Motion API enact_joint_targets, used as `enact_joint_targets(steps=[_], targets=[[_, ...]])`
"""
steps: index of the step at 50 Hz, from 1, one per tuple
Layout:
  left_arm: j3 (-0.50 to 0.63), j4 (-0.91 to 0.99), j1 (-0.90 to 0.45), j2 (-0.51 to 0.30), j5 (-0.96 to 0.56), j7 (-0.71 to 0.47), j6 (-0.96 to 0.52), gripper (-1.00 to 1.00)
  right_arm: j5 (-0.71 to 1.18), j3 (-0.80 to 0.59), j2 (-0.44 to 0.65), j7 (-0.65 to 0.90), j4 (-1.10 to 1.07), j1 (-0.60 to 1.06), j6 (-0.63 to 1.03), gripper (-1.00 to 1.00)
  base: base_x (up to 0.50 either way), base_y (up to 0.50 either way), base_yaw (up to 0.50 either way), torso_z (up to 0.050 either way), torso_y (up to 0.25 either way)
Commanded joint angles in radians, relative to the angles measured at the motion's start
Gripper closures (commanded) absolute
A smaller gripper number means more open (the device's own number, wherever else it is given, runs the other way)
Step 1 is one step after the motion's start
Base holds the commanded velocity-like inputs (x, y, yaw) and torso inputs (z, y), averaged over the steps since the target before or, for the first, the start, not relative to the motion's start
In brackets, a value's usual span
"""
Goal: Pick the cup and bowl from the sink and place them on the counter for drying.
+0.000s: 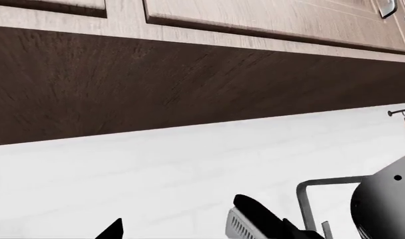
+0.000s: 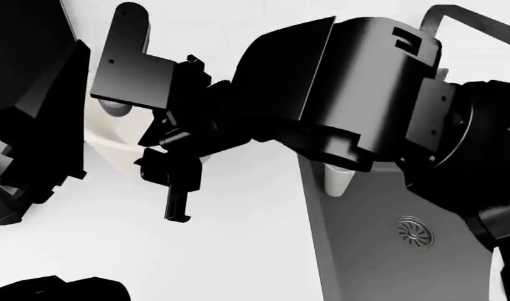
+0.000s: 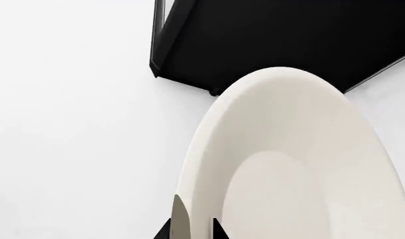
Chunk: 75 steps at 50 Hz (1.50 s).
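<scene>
Head view, left to right: we see the bowl (image 2: 112, 147) over the counter (image 2: 238, 251), outside the sink (image 2: 380, 251), its rim pinched by our right gripper (image 3: 192, 230). The cup (image 2: 339, 179) stands in the sink, so we judge half remains. Our left gripper (image 1: 182, 226) seems spread and empty. No writing shows.

Bright, flat, sharp simulator renders

Bowl (image 2: 112, 147) on counter (image 2: 238, 251), left of sink (image 2: 380, 263).
</scene>
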Motion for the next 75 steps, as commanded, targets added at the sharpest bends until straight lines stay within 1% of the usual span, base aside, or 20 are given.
enact_joint_targets(steps=[1,11,17,30,51,62,63,75], targets=[[0.001,0.0,0.003,0.002,0.003,0.0,0.0,-1.0,-0.033,-0.014,-0.026,0.02,0.011,-0.064,-0.044,1.0,0.0,0.0,0.0,0.0,0.0],[-0.002,0.0,0.008,0.0,-0.002,0.0,0.0,-1.0,-0.046,-0.026,-0.051,0.04,0.021,-0.123,-0.081,1.0,0.0,0.0,0.0,0.0,0.0],[-0.009,0.0,0.01,-0.003,-0.009,0.0,0.0,-1.0,-0.046,-0.049,-0.067,0.041,0.028,-0.147,-0.076,1.0,0.0,0.0,0.0,0.0,0.0],[-0.015,0.0,0.013,-0.009,-0.02,0.0,0.0,-1.0,-0.046,-0.086,-0.065,0.047,0.032,-0.193,-0.068,1.0,0.0,0.0,0.0,0.0,0.001],[-0.007,0.0,0.01,-0.003,-0.012,0.0,0.0,-1.0,-0.031,-0.108,-0.065,0.047,0.009,-0.212,-0.056,1.0,0.0,0.0,0.0,0.0,0.0],[-0.005,0.0,0.013,-0.001,-0.009,0.0,0.0,-1.0,0.007,-0.111,-0.058,0.03,-0.024,-0.208,-0.028,1.0,0.0,0.0,0.0,0.0,0.0],[-0.004,0.0,0.012,-0.001,-0.009,0.0,0.0,-1.0,0.012,-0.11,-0.057,0.027,-0.028,-0.205,-0.024,-1.0,0.0,0.0,0.0,0.0,0.0],[0.001,0.0,0.011,0.003,-0.007,0.0,0.0,-1.0,0.053,-0.094,-0.03,-0.011,-0.07,-0.158,0.001,-1.0,0.0,0.0,0.0,0.0,0.0]])
